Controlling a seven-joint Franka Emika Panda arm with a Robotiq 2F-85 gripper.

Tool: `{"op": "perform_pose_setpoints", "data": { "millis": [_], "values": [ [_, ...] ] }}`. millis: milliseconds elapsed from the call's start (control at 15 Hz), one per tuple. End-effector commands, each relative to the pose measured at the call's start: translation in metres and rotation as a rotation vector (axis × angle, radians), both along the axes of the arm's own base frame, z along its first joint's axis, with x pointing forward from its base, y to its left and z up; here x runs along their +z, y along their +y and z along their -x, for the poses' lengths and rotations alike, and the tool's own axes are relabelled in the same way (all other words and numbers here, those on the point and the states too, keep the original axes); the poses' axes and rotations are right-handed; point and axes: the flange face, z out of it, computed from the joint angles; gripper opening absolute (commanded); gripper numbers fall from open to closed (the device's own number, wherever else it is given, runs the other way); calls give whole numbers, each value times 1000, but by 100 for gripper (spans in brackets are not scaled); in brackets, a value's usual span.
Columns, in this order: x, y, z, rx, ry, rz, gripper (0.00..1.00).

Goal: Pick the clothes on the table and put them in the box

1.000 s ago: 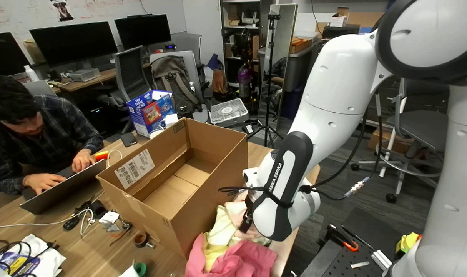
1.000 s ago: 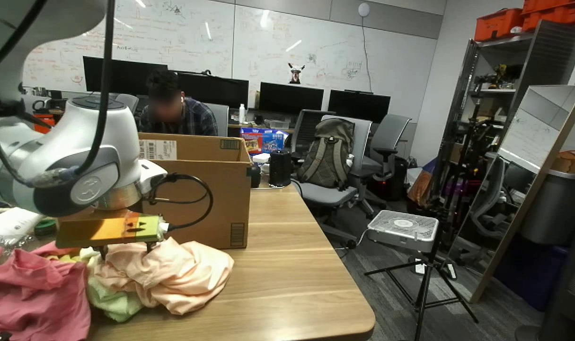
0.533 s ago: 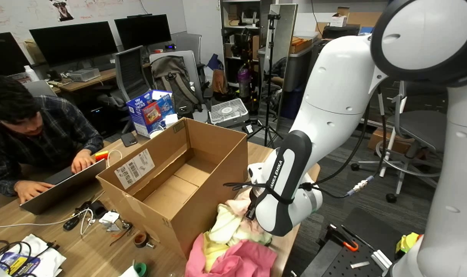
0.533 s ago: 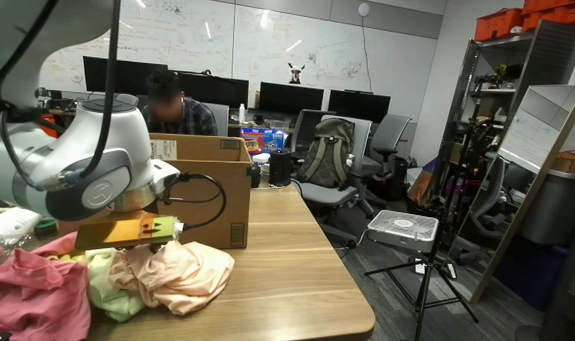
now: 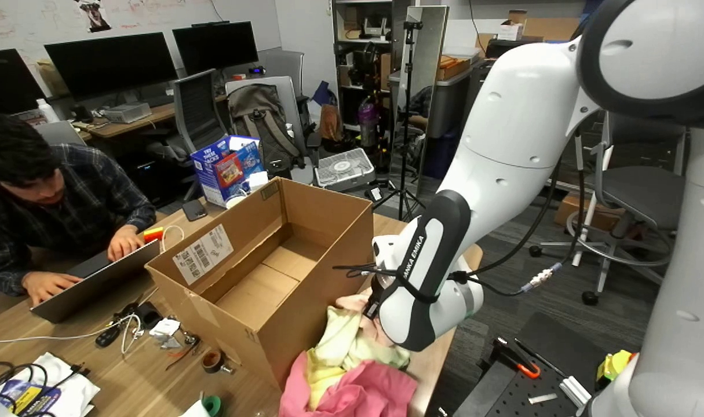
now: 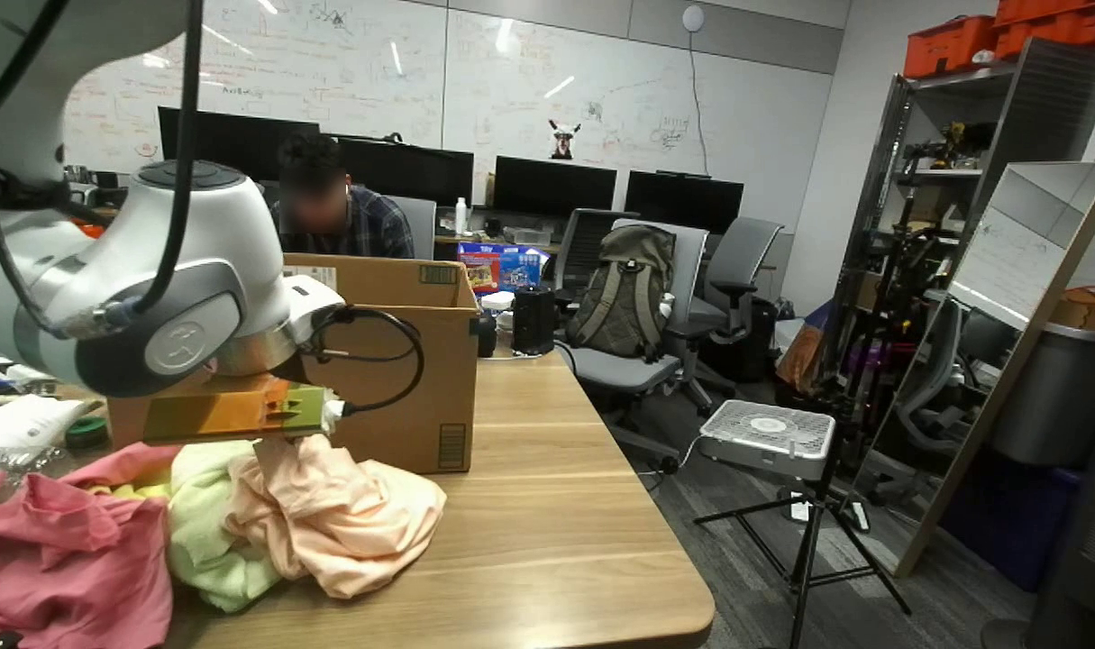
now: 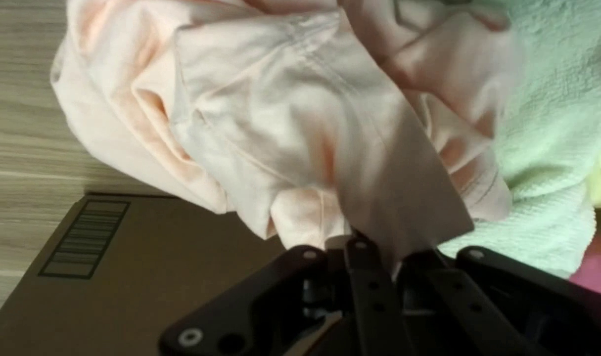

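The clothes lie heaped on the table (image 6: 583, 532) against the side of the box (image 6: 421, 388). A pale peach garment (image 7: 280, 109) is pinched by my gripper (image 7: 392, 252), whose jaws have come together on a fold of it. From that fold the cloth hangs down to the heap, most of it still resting on the wood. Beside it are a pale green cloth (image 6: 209, 532), a yellow one (image 5: 324, 379) and a hot pink one (image 5: 363, 394). In an exterior view the box stands with its top uncovered and its cardboard floor (image 5: 259, 292) showing. Outside the wrist view, the fingertips are largely hidden.
A man works at a laptop (image 5: 97, 284) beyond the box. Cables, keys and tape rolls (image 5: 212, 360) lie on the table near it. A blue snack carton (image 5: 227, 168) stands behind the box. The high box wall (image 5: 323, 289) rises right beside the gripper.
The gripper has shut on the peach garment and risen slightly, drawing a fold of it upward. The green cloth beside it has shifted a little. The box has stayed put.
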Motion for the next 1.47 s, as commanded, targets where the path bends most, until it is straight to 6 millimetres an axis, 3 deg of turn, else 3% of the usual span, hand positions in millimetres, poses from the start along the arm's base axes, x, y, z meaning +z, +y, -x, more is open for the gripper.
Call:
{"op": "perform_pose_setpoints", "data": {
  "millis": [0,467,1067,1200,1400],
  "values": [
    [43,8,-5,-70,-66,-29,2],
    [107,28,-13,-164,-161,-107,2],
    [200,76,1,-293,-216,-277,2],
    [227,72,13,-315,-209,-333,2],
    [264,49,22,-349,-214,-382,2]
  ]
}}
